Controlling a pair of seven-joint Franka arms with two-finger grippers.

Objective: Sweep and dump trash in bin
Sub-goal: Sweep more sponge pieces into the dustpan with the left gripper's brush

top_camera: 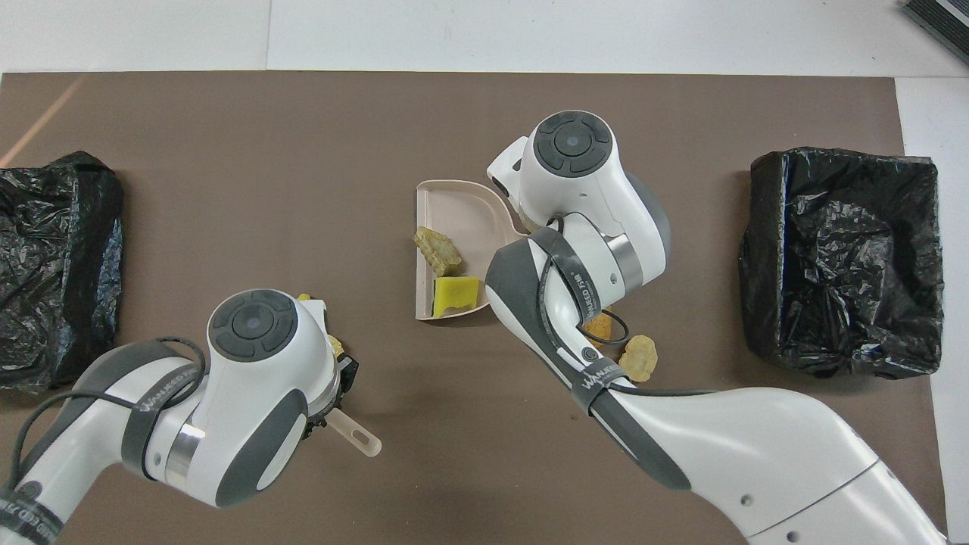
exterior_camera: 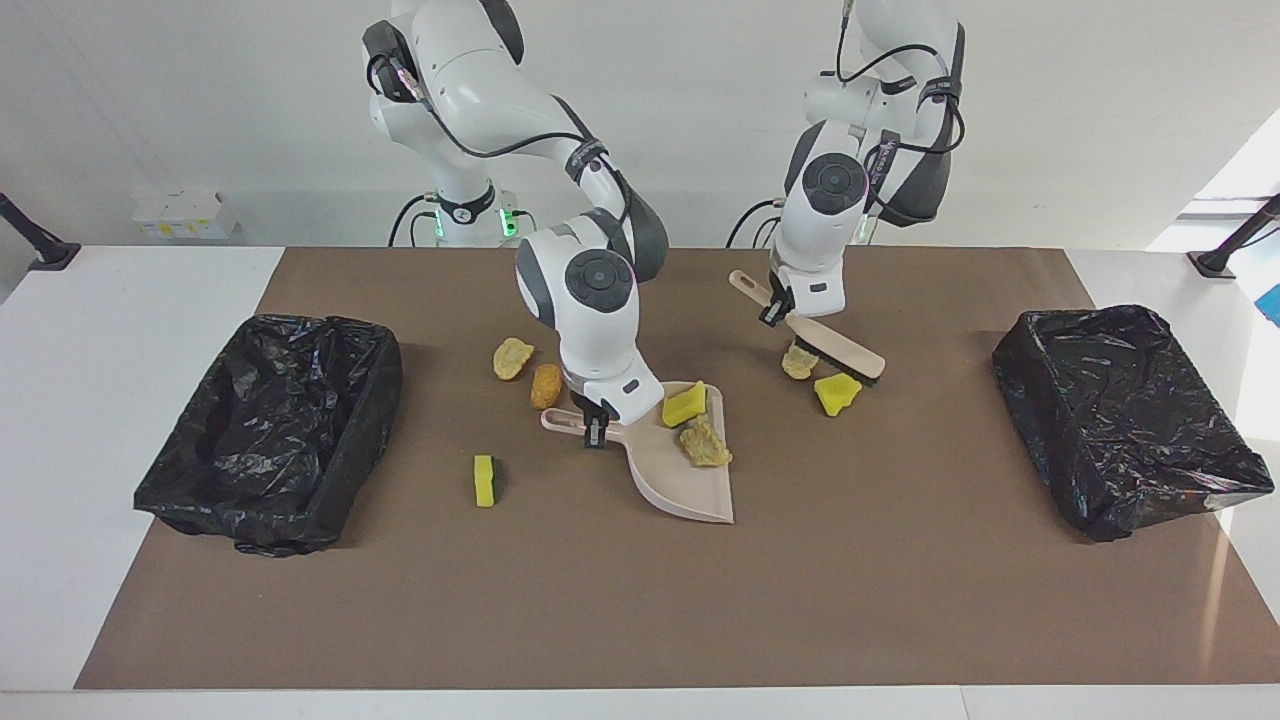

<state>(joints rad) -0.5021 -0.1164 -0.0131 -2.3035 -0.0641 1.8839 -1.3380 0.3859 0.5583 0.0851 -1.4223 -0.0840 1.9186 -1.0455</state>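
Note:
My right gripper (exterior_camera: 595,432) is shut on the handle of the pale pink dustpan (exterior_camera: 690,495), which lies on the mat and also shows in the overhead view (top_camera: 454,200). In the pan lie a yellow sponge chunk (exterior_camera: 684,404) and a tan lump (exterior_camera: 706,445). My left gripper (exterior_camera: 775,310) is shut on the handle of the brush (exterior_camera: 838,347). The brush's bristles are down beside a tan lump (exterior_camera: 799,362) and a yellow chunk (exterior_camera: 837,393). Another tan lump (exterior_camera: 512,358), an orange-brown oval lump (exterior_camera: 546,385) and a green-backed sponge (exterior_camera: 486,480) lie loose beside the pan's handle.
A bin lined with a black bag (exterior_camera: 200,490) stands at the right arm's end of the brown mat. A second black-bagged bin (exterior_camera: 1150,490) stands at the left arm's end.

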